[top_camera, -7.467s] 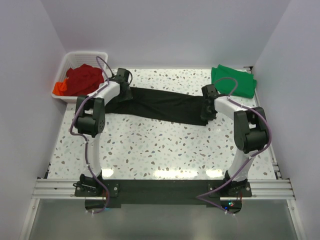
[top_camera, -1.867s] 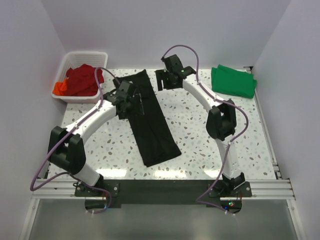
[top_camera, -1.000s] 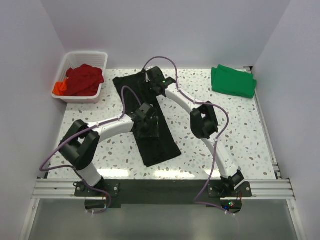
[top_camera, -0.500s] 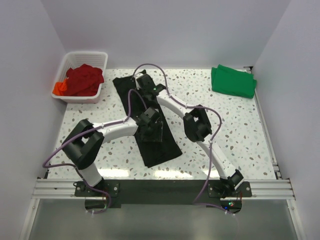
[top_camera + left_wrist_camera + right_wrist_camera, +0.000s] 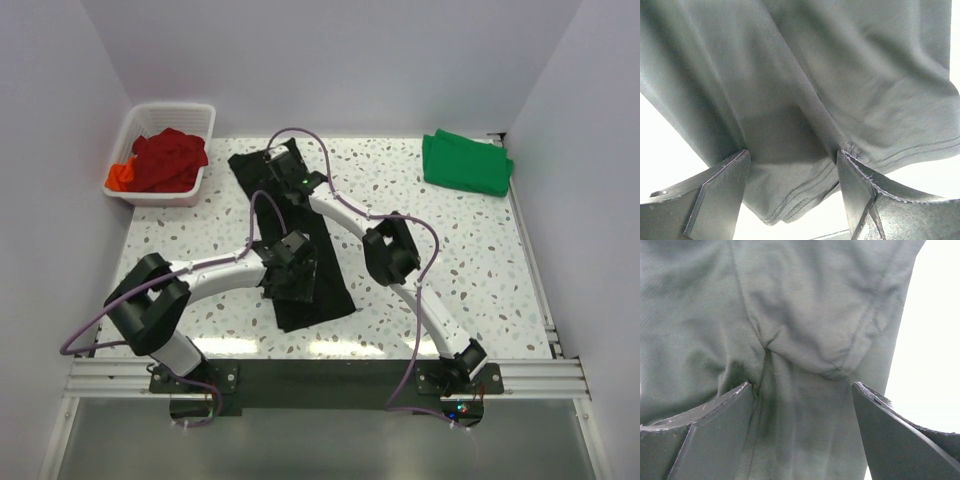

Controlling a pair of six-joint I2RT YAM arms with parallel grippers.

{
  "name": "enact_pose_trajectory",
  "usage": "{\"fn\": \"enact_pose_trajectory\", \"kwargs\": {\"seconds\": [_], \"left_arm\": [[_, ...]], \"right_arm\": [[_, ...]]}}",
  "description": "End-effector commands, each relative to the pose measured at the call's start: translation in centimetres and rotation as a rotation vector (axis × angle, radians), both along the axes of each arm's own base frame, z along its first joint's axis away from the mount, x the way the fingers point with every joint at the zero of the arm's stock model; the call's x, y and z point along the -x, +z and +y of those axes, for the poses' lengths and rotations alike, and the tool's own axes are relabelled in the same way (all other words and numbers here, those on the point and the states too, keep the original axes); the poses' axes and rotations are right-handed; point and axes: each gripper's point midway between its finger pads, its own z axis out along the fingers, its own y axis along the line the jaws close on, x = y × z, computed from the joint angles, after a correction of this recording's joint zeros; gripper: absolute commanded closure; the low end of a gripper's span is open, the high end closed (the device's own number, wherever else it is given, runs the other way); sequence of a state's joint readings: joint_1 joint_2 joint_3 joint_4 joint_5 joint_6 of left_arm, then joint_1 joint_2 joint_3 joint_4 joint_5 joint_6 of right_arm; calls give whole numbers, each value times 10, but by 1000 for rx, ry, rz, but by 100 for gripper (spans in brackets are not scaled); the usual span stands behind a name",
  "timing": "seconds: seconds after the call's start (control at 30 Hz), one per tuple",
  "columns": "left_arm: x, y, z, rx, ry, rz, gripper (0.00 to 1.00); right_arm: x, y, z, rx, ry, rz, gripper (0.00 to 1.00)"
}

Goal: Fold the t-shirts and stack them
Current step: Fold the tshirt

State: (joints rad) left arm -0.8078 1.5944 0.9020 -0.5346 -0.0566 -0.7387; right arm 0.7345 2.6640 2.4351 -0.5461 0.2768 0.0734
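A black t-shirt (image 5: 335, 287), folded into a long narrow strip, lies slantwise on the speckled table from back left toward the near middle. My left gripper (image 5: 290, 274) is low over its near part, jaws open; in the left wrist view (image 5: 792, 167) the fingers straddle a hemmed corner of the black t-shirt (image 5: 805, 100). My right gripper (image 5: 284, 166) hovers over the far end, also open, with creased cloth of the black t-shirt (image 5: 805, 315) between its fingers (image 5: 705, 435). A folded green t-shirt (image 5: 466, 163) rests at the back right. The dark red t-shirt (image 5: 170, 157) and the orange t-shirt (image 5: 119, 177) lie crumpled in the basket.
The white slatted basket (image 5: 200, 110) stands at the back left corner. White walls close in the table on three sides. Both arms reach across the table's middle, the right one arching from the near right to the back left.
My left gripper has slid nearer along the strip toward its near end. The right gripper has shifted left over the shirt's far end and its jaws have widened slightly.
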Motion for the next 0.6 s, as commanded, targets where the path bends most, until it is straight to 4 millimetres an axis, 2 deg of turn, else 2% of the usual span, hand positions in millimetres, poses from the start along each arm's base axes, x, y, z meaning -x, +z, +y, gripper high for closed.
{"fn": "enact_pose_trajectory", "kwargs": {"seconds": [0.0,0.2,0.4,0.57], "left_arm": [[26,-1,29,-80,-21,42,24],[34,6,40,-80,-11,29,24],[40,13,45,-60,6,18,24],[51,9,55,-66,43,44,24]], "right_arm": [[-3,-36,-57,197,-168,17,17],[3,-32,-76,202,-274,31,17],[10,-28,-86,213,-332,42,18],[14,-26,-90,212,-357,50,18]]}}
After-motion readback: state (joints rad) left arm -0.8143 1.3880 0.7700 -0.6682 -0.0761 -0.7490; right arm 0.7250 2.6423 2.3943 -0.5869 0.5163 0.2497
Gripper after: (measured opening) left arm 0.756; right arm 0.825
